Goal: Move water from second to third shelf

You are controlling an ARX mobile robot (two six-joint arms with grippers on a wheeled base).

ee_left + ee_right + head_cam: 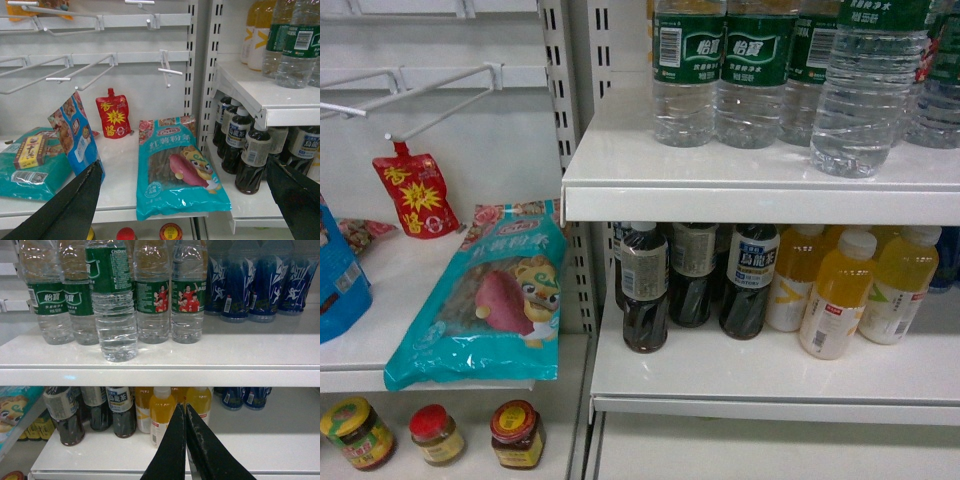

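Several water bottles with green labels stand in a row on the upper white shelf (740,190). One water bottle (865,90) (115,305) stands forward of the row, near the shelf's front edge. More water bottles (47,300) (295,45) stand behind it. My right gripper (183,407) is shut with nothing in it, below that shelf and in front of the yellow juice bottles (162,412). Over by the left shelf bay, my left gripper (182,161) stands wide open and empty in front of a teal snack bag (177,170). Neither gripper shows in the head view.
The lower shelf (250,440) carries dark tea bottles (645,290), yellow juice bottles (840,295) and blue bottles (242,396). Blue drink bottles (260,280) stand right of the water. The left bay has wire hooks (85,65), a red pouch (415,190) and jars (517,435) below.
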